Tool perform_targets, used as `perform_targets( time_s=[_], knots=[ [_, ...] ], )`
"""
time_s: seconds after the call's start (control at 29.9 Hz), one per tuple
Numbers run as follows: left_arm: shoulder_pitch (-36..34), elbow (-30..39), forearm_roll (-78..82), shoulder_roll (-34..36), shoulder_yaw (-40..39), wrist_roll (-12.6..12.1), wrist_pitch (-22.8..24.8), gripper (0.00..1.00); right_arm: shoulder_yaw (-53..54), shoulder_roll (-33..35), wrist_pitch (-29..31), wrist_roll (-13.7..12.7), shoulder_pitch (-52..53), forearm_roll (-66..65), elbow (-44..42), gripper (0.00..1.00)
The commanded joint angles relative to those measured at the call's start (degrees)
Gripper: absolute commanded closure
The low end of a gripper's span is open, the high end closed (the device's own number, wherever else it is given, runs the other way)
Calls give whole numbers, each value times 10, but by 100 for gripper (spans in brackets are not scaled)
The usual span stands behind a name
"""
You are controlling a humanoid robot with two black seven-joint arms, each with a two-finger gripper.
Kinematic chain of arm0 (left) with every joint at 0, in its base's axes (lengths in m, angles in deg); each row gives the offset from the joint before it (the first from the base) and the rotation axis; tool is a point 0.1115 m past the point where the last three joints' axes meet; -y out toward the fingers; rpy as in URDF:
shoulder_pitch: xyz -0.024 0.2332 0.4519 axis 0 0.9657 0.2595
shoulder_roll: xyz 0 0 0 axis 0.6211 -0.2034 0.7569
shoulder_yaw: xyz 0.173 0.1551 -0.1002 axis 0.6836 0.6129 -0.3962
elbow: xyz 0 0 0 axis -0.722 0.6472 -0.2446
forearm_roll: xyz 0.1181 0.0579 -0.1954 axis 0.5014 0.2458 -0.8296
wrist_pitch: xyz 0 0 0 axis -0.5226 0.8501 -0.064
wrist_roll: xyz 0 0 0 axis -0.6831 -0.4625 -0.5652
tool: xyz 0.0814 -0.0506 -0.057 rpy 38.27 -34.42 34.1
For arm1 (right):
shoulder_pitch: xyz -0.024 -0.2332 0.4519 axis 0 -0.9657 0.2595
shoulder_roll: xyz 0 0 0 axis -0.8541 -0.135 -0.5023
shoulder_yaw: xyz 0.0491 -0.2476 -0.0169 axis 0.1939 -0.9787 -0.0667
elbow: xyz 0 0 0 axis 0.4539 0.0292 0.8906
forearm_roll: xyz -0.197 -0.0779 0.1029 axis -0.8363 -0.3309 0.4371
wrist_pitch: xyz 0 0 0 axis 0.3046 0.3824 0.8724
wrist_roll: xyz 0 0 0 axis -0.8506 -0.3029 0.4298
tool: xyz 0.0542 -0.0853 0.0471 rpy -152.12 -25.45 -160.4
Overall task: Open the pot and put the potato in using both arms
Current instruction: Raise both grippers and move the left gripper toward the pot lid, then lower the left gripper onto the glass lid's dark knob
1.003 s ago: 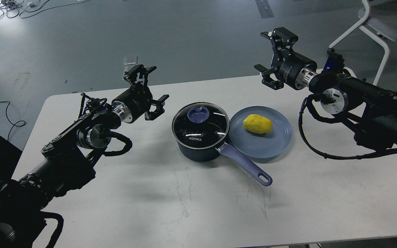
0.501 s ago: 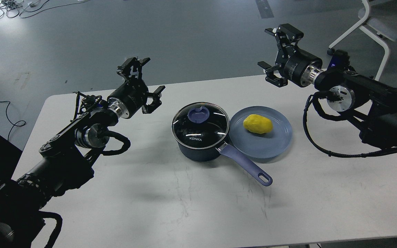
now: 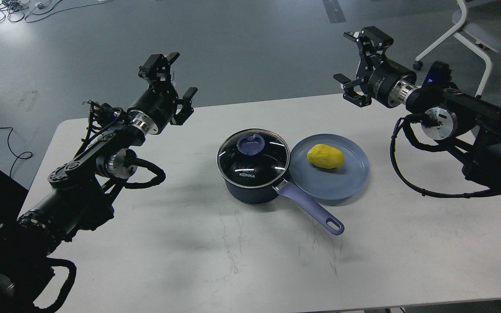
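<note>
Blue-knobbed lid (image 3: pixel 252 144) sits on the pot (image 3: pixel 254 167) at table centre, at four o'clock from my nearer, wide-open left gripper (image 3: pixel 168 82); the potato (image 3: pixel 325 156) lies at seven o'clock from my wide-open right gripper (image 3: pixel 362 63).

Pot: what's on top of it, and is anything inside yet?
The glass lid with its blue knob sits closed on the pot. Through the glass only dark interior and reflections show; the potato lies on the plate.

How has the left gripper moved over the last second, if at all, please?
Yes. The left gripper, open, has drawn up and to the left, away from the pot, which has not shifted on the table.
</note>
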Motion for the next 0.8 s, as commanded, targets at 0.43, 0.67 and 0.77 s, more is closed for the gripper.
perform_targets(
  time_s=[0.43,0.67,0.77],
  knots=[
    [-6,165,607,41,180,27,-372,1,78,40,-4,-4,-84,3,0,0],
    [-18,152,742,40,266,27,-401,1,72,31,-9,-6,-76,2,0,0],
    [-18,139,761,41,275,27,-401,1,60,14,-10,-13,-58,-1,-5,0]
  ],
)
